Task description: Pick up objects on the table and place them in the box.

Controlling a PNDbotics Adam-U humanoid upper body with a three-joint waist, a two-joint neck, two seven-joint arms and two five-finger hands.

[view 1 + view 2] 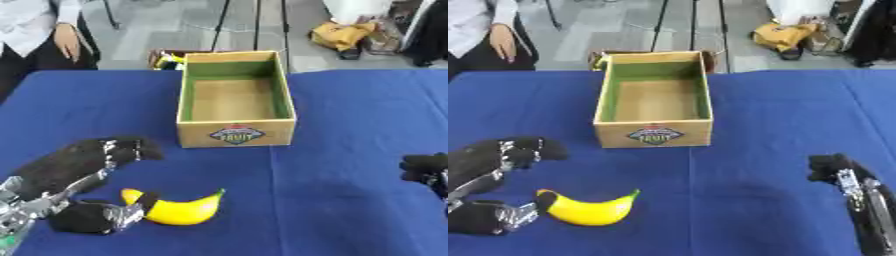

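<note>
Left robot hand (83, 185) above banana (179, 209)

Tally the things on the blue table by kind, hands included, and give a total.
Banana: 1
Box: 1, nothing visible inside
Robot hands: 2, left hand at the banana's end, right hand at the right side
Total: 4

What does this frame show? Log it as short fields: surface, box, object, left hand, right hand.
surface: blue tablecloth
box: wooden box, open top, nothing visible inside, label on near wall
object: yellow banana, lying near the box's left front
left hand: left hand, fingers open above the banana's left end
right hand: right hand, right edge, holding nothing
</note>
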